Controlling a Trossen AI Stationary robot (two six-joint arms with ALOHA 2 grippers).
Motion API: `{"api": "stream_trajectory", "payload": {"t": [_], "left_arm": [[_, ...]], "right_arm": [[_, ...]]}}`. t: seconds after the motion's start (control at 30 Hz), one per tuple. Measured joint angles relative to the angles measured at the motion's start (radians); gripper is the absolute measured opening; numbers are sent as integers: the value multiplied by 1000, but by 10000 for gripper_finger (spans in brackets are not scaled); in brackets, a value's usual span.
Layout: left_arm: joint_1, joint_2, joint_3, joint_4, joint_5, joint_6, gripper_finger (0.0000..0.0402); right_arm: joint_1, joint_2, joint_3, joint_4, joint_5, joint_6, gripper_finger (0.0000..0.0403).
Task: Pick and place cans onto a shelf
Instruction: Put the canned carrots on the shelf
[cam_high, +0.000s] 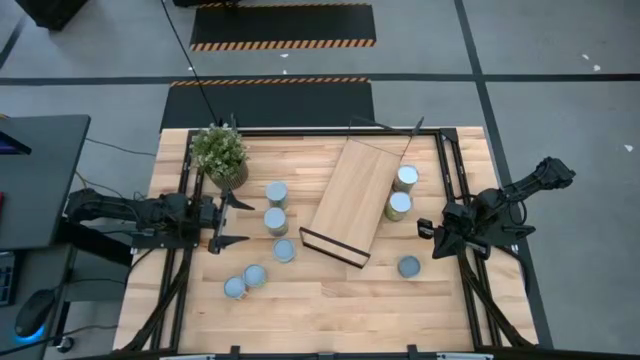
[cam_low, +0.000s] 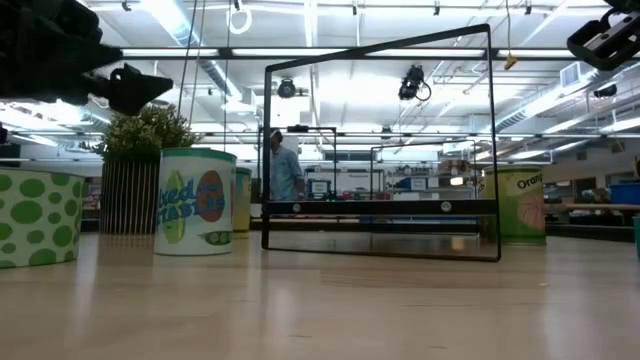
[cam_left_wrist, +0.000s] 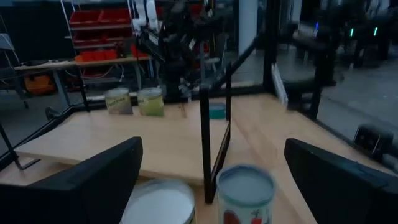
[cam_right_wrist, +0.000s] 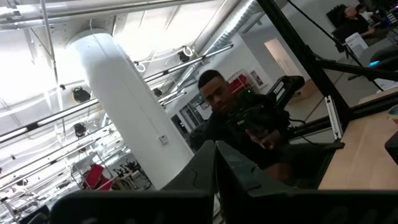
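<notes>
The shelf (cam_high: 350, 200) is a light-wood board with a black frame and lies slanted in the middle of the table. Several cans stand left of it, the nearest ones (cam_high: 276, 220) (cam_high: 284, 250) just in front of my left gripper (cam_high: 247, 221). That gripper is open and empty, and its wrist view shows two cans (cam_left_wrist: 160, 204) (cam_left_wrist: 246, 193) between its spread fingers. Two cans (cam_high: 405, 178) (cam_high: 398, 205) stand at the shelf's right long edge, and one (cam_high: 409, 266) stands alone on the table. My right gripper (cam_high: 432, 232) is shut and empty at the right edge.
A potted green plant (cam_high: 220, 152) stands at the far left, close to my left arm. The shelf's black end frame (cam_low: 380, 150) stands upright near the table's middle. Black rails (cam_high: 455, 180) run along both table sides. A person (cam_right_wrist: 214, 93) shows beyond the table.
</notes>
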Motion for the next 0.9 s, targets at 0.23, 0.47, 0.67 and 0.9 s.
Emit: {"api": "stream_trajectory", "payload": {"t": [0.23, 0.47, 0.67, 0.9], "left_arm": [[0, 0, 0, 121, -1, -378, 400], [0, 0, 0, 180, 0, -471, 400], [0, 0, 0, 180, -9, -526, 400], [0, 0, 0, 198, -22, -541, 400]], "right_arm": [[0, 0, 0, 0, 0, 0, 18], [0, 0, 0, 0, 0, 0, 18], [0, 0, 0, 0, 0, 0, 18], [-2, 0, 0, 0, 10, -90, 18]]}}
